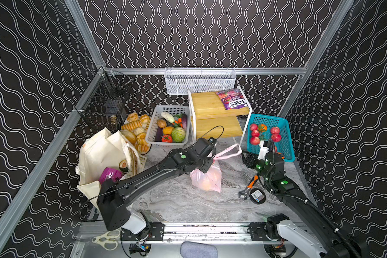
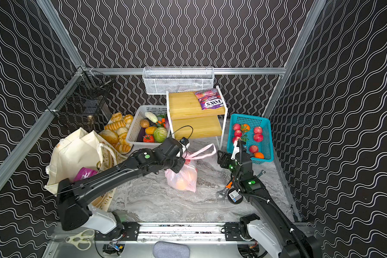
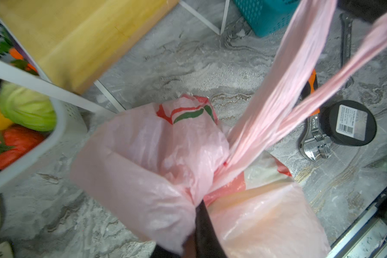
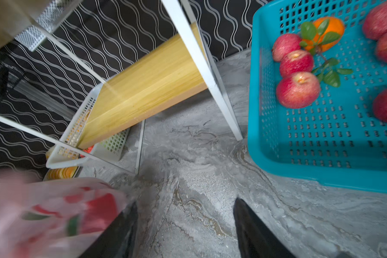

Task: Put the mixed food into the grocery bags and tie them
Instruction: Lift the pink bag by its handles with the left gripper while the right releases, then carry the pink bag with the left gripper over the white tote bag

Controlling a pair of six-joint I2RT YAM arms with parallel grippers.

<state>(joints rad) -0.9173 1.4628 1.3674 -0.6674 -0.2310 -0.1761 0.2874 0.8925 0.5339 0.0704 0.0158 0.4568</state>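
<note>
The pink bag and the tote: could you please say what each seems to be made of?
Pink bag: thin plastic film, glossy; it looks crinkled and see-through. Tote: cream cloth, probably canvas, matte, falling in soft folds.

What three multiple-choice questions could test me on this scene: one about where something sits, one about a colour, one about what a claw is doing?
1. Where is the FOX'S candy bag?
A) In the canvas tote
B) On the top board of the wooden rack
C) Beside the wrench

2. What colour is the basket holding the apples?
A) White
B) Black
C) Teal

3. How is the right claw?
A) Open, nothing between its fingers
B) Shut on an apple
C) Shut on the wrench

Answers:
1 B: the bag lies on the rack's upper board in both top views.
2 C: its perforated walls are teal.
3 A: bare tabletop shows between the spread fingers in the right wrist view.
</note>
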